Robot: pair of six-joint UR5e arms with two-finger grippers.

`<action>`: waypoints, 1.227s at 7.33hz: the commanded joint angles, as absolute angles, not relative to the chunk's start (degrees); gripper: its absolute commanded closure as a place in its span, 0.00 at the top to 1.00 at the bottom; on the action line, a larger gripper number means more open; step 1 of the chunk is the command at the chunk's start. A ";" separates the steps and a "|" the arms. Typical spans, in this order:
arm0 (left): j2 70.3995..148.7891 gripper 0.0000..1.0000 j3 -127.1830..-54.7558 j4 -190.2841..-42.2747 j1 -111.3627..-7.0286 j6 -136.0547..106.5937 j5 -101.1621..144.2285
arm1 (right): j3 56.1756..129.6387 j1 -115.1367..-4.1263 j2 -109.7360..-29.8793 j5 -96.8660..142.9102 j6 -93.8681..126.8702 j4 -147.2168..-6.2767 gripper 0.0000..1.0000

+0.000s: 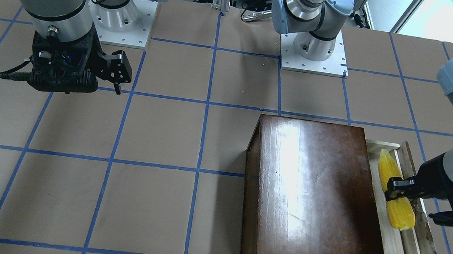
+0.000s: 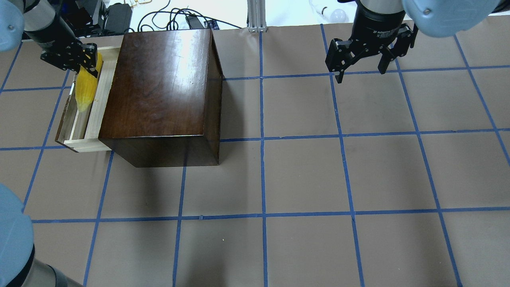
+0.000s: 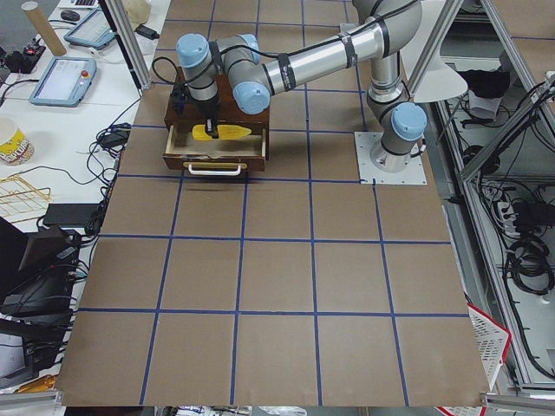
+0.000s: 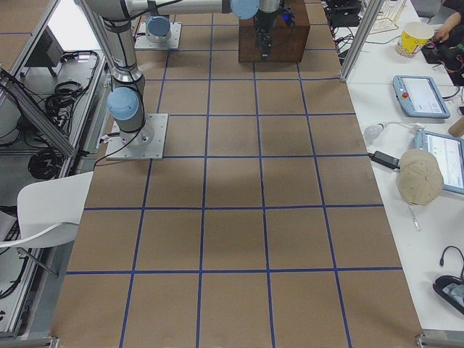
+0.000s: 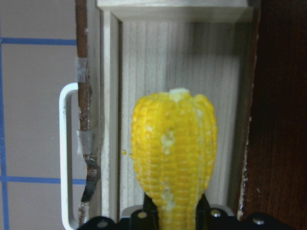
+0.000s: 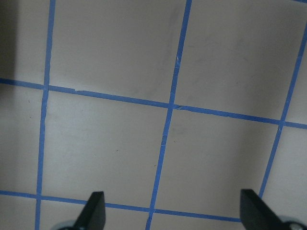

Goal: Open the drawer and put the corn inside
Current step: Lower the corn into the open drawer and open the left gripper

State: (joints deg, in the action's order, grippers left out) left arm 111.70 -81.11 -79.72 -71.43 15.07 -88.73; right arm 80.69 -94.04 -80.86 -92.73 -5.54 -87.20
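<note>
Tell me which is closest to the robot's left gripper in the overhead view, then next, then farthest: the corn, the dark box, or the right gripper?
Starting from the left gripper:
1. corn, held in it, far on the view's left.
2. dark box, right beside, toward the middle.
3. right gripper, open, far on the view's right.

Brown table (image 4: 232, 239) gridded with blue tape (image 4: 232, 208). A white desk (image 4: 377, 109) beside the table carries tablets (image 4: 419, 96) and a paper cup (image 4: 415, 38). A white chair (image 4: 51, 203) stands opposite.
</note>
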 commanded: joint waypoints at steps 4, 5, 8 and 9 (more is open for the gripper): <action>113.03 0.44 -81.48 -79.63 -69.08 24.17 -88.95 | 80.68 -94.04 -80.86 -92.72 -5.54 -87.28 1.00; 113.03 0.54 -81.39 -79.63 -69.08 24.00 -88.68 | 80.68 -94.04 -80.86 -92.72 -5.54 -87.19 1.00; 111.72 0.89 -81.30 -80.24 -68.91 23.55 -88.68 | 80.68 -94.04 -80.86 -92.72 -5.54 -87.27 1.00; 110.93 0.92 -80.95 -80.51 -68.99 23.55 -88.86 | 80.68 -94.04 -80.86 -92.72 -5.54 -87.28 1.00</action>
